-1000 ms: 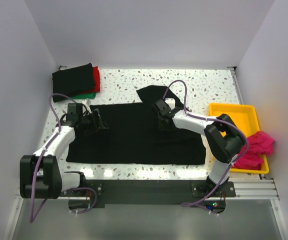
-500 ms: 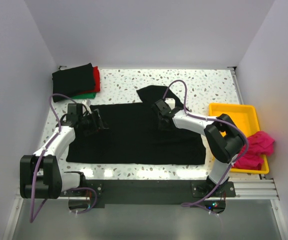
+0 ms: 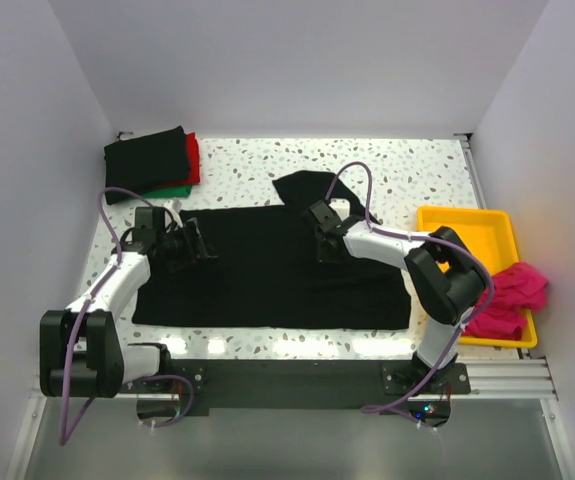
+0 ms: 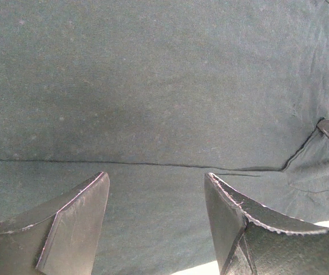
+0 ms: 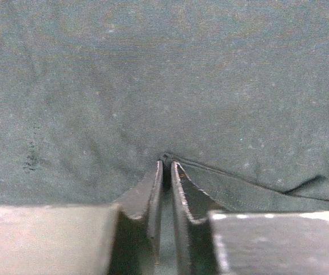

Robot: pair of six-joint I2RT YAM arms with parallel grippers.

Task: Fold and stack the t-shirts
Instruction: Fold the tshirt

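A black t-shirt (image 3: 267, 275) lies spread flat across the middle of the table, one sleeve (image 3: 305, 186) sticking out at its far edge. My left gripper (image 3: 204, 245) hovers low over the shirt's left part, open and empty; in the left wrist view (image 4: 155, 177) dark cloth (image 4: 153, 86) with a seam fills the frame. My right gripper (image 3: 324, 250) is at the shirt's upper middle, shut on a pinched ridge of black cloth (image 5: 153, 74), as the right wrist view (image 5: 165, 166) shows. A magenta-pink shirt (image 3: 507, 295) lies bunched at the right.
A folded stack sits at the back left: black (image 3: 147, 160) on top, red (image 3: 194, 158) and green (image 3: 172, 190) beneath. A yellow tray (image 3: 467, 225) stands at the right edge, the pink shirt draped over its near corner. White walls enclose the table.
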